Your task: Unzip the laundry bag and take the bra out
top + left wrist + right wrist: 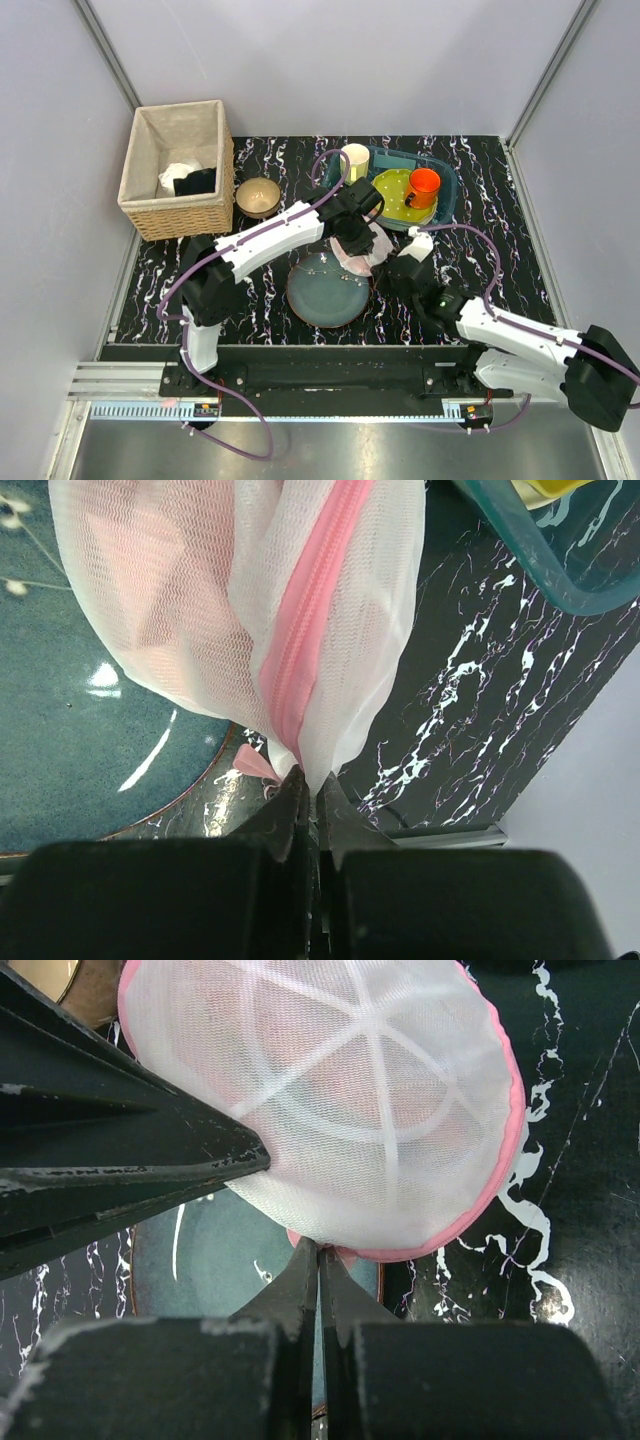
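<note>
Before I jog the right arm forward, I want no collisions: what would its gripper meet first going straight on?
The laundry bag: the right gripper is shut on its pink-trimmed lower edge, so the mesh lies directly ahead. The left gripper sits beside that line; how close is unclear.

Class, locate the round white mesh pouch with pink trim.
Top view, centre: the pouch, pinched by left gripper and right gripper, over the blue-grey plate's far rim, near the teal tray.
</note>
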Robot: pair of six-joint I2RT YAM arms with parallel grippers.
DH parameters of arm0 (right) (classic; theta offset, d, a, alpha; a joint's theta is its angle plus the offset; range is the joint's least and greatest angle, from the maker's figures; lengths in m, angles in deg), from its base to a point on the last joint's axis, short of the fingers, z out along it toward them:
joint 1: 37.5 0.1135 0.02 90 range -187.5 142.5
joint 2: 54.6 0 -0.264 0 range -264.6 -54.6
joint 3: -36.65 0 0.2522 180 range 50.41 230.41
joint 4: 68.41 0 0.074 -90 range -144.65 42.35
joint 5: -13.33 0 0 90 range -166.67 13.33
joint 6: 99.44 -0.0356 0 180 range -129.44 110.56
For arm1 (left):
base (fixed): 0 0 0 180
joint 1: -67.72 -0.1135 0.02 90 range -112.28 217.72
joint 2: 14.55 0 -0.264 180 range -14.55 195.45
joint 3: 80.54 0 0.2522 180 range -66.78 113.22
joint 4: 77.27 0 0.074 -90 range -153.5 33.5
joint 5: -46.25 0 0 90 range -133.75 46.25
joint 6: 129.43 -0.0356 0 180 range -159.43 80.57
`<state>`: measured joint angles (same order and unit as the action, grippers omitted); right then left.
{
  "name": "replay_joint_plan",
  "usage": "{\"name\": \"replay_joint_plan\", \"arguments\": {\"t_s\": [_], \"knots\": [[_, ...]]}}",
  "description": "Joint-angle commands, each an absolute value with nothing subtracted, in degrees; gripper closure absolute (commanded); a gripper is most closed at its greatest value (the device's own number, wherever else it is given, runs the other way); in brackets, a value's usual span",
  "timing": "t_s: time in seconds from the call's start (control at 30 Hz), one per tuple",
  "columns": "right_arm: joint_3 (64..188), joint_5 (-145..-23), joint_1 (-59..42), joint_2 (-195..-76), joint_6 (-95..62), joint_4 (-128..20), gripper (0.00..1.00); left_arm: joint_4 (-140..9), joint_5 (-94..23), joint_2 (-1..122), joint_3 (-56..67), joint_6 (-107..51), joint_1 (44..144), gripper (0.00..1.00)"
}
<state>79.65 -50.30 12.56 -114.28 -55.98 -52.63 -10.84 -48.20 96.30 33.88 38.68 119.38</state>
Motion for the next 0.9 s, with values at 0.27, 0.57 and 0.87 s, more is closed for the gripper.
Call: {"name": "replay_joint_plan", "arguments": {"t_s": [0.27, 0.57, 0.87], "knots": [[75.20, -43.35, 12.95, -103.38, -57.86, -40.61, 1.00, -9.01, -49.99, 91.97, 31.83, 36.60, 118.26, 1.00], [72.83, -47.84, 13.03, -98.54, -59.79, -34.53, 1.00, -9.10, -52.71, 91.53, 30.60, 30.80, 117.12, 1.00], [72.82, -48.90, 12.95, -97.75, -61.38, -33.56, 1.00, -14.28, -51.57, 91.45, 32.01, 17.53, 116.24, 1.00]]}}
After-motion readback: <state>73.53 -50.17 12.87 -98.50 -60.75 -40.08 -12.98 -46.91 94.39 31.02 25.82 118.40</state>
